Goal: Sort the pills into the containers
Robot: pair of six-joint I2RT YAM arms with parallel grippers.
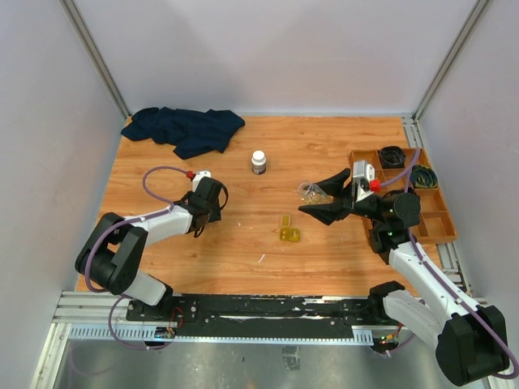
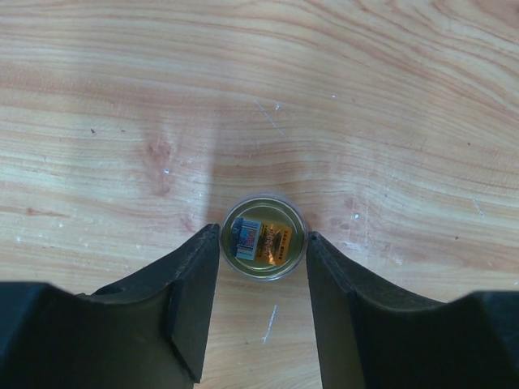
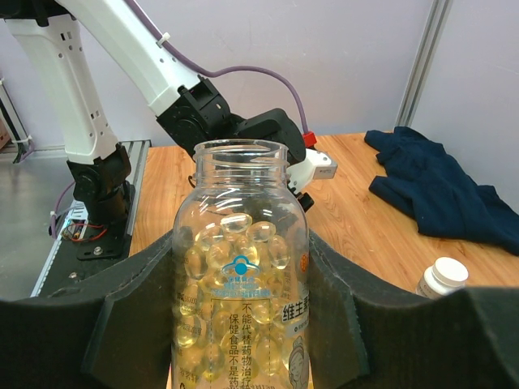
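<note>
The round gold-toned lid lies flat on the wood and is seen from above. My left gripper (image 2: 262, 235) has its fingertips (image 2: 203, 259) pressed against both sides of the lid. In the top view the left gripper (image 1: 208, 197) hides the lid. The yellow translucent case (image 1: 289, 229) lies at mid-table. My right gripper (image 1: 318, 197) is shut on a clear uncapped bottle (image 3: 241, 267), held roughly upright above the table. The bottle is filled with yellow softgel pills (image 3: 251, 237).
A white-capped bottle (image 1: 259, 162) stands behind the middle. A dark blue cloth (image 1: 185, 130) lies at the back left. A brown wooden compartment tray (image 1: 438, 212) sits along the right edge, holding dark items.
</note>
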